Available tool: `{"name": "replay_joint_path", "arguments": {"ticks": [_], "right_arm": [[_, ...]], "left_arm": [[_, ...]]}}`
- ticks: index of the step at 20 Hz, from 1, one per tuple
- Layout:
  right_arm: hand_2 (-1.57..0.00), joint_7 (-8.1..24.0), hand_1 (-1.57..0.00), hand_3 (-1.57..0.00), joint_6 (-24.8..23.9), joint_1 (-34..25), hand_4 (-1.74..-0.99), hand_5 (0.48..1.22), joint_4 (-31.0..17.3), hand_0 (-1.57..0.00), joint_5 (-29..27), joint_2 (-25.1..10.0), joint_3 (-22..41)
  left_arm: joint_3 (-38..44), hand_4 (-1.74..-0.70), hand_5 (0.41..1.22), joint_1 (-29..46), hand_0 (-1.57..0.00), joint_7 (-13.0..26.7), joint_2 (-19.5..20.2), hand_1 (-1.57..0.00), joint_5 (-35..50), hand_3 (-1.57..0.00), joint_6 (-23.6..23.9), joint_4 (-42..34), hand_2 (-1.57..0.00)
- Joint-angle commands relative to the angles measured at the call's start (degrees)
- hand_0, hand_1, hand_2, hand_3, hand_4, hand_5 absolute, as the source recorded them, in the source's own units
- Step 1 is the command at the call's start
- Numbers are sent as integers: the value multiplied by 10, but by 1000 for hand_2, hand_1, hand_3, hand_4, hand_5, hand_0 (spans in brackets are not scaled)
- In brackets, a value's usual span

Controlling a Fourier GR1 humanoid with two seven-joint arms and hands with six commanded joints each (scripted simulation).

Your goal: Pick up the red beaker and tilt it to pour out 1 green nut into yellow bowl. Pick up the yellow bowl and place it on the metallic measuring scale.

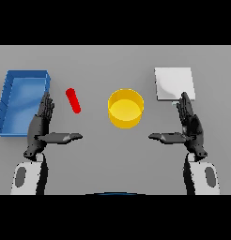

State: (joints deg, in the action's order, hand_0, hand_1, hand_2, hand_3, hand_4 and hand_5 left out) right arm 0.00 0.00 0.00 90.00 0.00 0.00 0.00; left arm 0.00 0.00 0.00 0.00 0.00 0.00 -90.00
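On the grey bench (98, 154), between the blue tray (9, 101) at far left and the yellow bowl (126, 108) at centre: red beaker (73, 100), one item, standing apart from both. It shows as a short red bar, standing upright, seen from above at a slant. Long axis runs from upper left to lower right in the head view. The upper end is the mouth; no green nut is visible.

Yellow bowl: upright, open side up, interior bare. Just right of and beyond it, well apart: metallic measuring scale (173, 83), a pale square plate lying flat.

Left hand (42, 129): near the tray's near corner, fingers straight and pressed together, thumb out toward the centre, holding nothing. The beaker stands just beyond and to the right of it, not touching. Right hand (188, 127): mirror pose below the scale, fingers straight, thumb out, likewise empty.

Hazards, as judged:
- A slim, round body standing upright may tip over under a sideways touch, so the fingers need to close across the long axis.
- If the mouth is not over the bowl, tilting could spill the contents onto the bench.
- An over-steep tilt could release more than one nut.
- The tray wall sits close to the left hand and may be clipped on the reach.
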Motion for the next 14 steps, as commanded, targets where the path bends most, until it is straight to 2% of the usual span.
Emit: {"name": "replay_joint_path", "arguments": {"ticks": [1,6,7,8,10,14], "right_arm": [[1,0,1,1,-1,-1,-1071,578,-1,1,-1,0,-1],[1,4,1,1,0,-13,-1071,578,-5,1,-4,-6,-6],[1,-38,1,1,-18,5,-1071,578,19,1,58,-30,17],[1,-60,1,1,-27,18,-1072,577,30,1,99,-39,36],[1,-61,1,1,-40,33,-1064,577,49,1,146,-46,58],[1,-60,1,1,-27,35,-1118,600,54,1,143,-48,65]], "left_arm": [[-1,-1141,660,3,1,-2,0,1,0,1,0,-2,1],[-10,-1141,660,31,1,-14,-3,1,-2,1,-6,-18,1],[-33,-1141,660,60,1,-34,16,1,-34,1,-12,-51,1],[-55,-1143,660,83,1,-41,23,1,-56,1,-13,-90,1],[-79,-1142,662,110,1,-13,29,1,-83,1,-13,-129,1],[-78,-1139,652,98,1,35,43,1,-84,1,-19,-141,1]]}}
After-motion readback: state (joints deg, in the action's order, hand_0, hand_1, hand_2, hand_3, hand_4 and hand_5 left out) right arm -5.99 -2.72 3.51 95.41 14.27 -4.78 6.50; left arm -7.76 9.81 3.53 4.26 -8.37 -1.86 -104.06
